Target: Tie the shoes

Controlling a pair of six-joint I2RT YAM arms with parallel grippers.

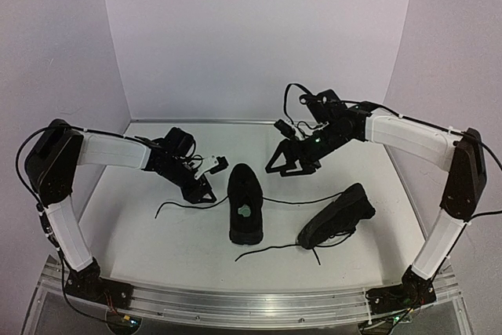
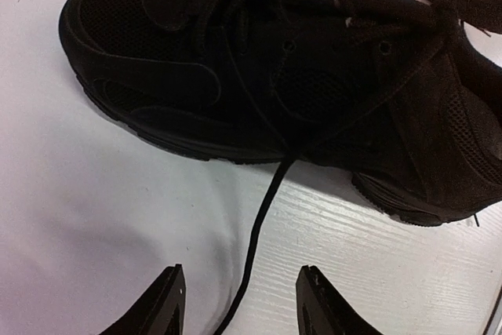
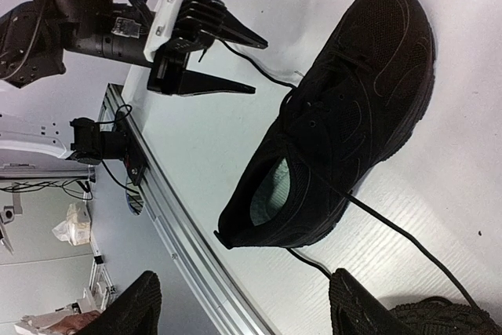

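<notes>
Light even and diffuse, probably from overhead. Soft shadows on table [image 1: 165, 241]. Shoes [image 1: 246, 203] near-featureless black. Top view bows at edges; wrist views slightly soft.

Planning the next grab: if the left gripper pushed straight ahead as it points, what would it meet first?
The left gripper would likely meet the loose lace lying between its fingers, then the side of the shoe; its height above the lace is unclear.
</notes>
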